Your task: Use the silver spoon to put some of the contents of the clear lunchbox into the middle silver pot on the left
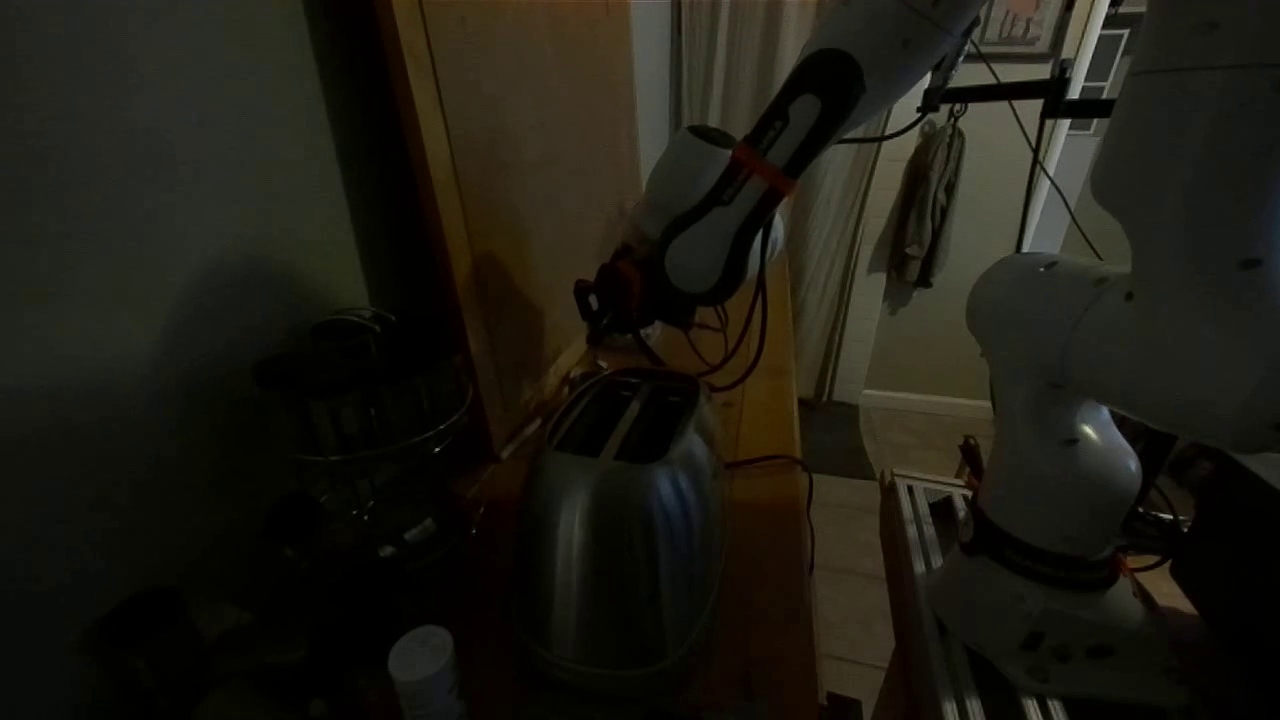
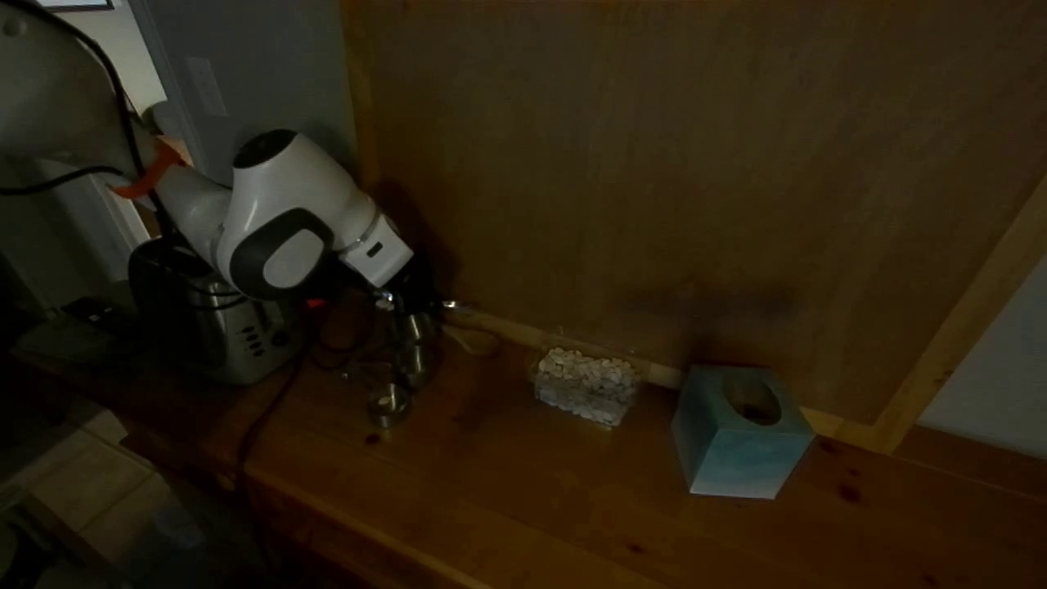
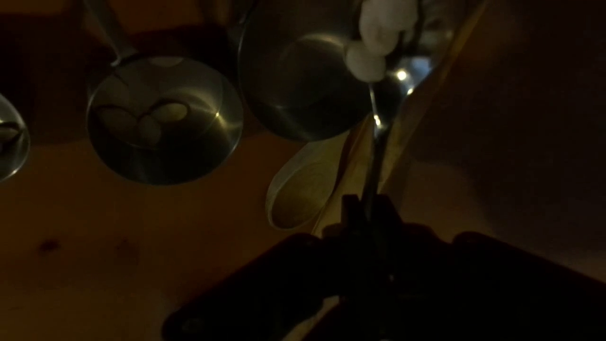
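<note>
a kitchen: toaster (image 1: 622,550) and silver pots (image 3: 165,166)

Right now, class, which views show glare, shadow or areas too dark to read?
Wrist view: sharp glints on the silver spoon, the fingers almost black; in both exterior views, a dark shadow on the wooden panel beside the arm; in an exterior view, soft sheen on the toaster, the picture's lower left corner nearly lost in gloom.

The arm (image 2: 192,200) is cased in rounded white shells (image 2: 315,184), a pale oval inset (image 2: 293,259) being framed in black. It is ringed by an orange band (image 2: 151,175) and hung with black cables (image 2: 122,105); the jaws are coloured dark.
</note>
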Tool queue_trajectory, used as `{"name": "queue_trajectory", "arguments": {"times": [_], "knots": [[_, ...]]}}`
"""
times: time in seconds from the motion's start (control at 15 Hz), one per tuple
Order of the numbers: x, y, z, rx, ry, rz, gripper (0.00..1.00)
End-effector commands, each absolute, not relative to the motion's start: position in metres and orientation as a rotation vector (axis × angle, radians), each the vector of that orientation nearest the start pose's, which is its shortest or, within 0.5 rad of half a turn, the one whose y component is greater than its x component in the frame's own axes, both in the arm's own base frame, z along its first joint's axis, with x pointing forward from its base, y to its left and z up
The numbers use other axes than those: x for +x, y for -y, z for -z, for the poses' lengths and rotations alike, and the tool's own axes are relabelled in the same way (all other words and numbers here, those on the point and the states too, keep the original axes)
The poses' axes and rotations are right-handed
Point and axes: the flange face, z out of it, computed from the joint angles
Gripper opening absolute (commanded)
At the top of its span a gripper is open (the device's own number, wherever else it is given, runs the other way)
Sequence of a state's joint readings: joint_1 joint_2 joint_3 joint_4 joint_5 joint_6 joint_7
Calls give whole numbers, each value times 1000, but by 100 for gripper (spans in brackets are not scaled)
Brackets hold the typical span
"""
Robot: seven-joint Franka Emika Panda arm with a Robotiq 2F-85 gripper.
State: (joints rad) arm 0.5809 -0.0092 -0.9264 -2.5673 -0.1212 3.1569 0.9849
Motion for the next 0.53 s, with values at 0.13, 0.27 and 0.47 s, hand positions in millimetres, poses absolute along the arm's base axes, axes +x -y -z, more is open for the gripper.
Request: {"name": "queue_trajectory", "arguments": {"times": [0.13,0.27,0.47], "knots": [[456,149,-348,-2277,-1592,850,2],[456,148,-350,-2267,-1589,854,2],[456,149,-353,-2251,-1581,870,2]]}}
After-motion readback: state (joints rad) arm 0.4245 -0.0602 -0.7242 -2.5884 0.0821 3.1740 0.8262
